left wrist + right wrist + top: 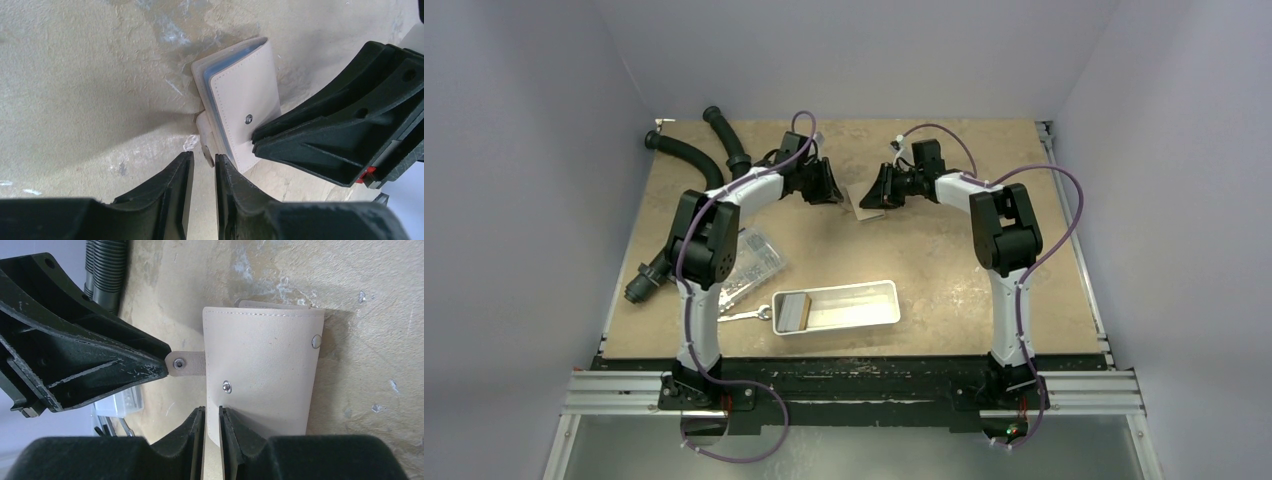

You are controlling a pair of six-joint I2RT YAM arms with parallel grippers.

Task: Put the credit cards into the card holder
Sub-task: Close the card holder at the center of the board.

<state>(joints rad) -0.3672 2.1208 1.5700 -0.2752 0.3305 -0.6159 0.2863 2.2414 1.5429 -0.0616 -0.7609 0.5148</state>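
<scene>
Lying folded on the table [944, 260] in the upper centre of the top view, the card holder [265, 375] shows its beige outside. Light blue inner sleeves peek out along one edge in the left wrist view. The edge of its top cover runs between the fingertips of the right gripper [212, 422] at the bottom centre of the right wrist view. From the left wrist camera those tips look pinched onto that cover, just beside a snap stud. A small strap tab [186, 363] with its own snap sticks out of the holder's left side in the right wrist frame. The left gripper [204, 167] has its narrowed fingers on either side of this tab with a slim gap showing, and whether it is clamped I cannot tell. Lower in the top view, well apart from the holder, a stack of credit cards [792, 312] lies at the left end of a white tray [849, 327]. A silver wrench [746, 315] lies just left of the tray, a clear plastic packet [754, 262] above it, and black ribbed hoses [686, 160] at the upper left.
</scene>
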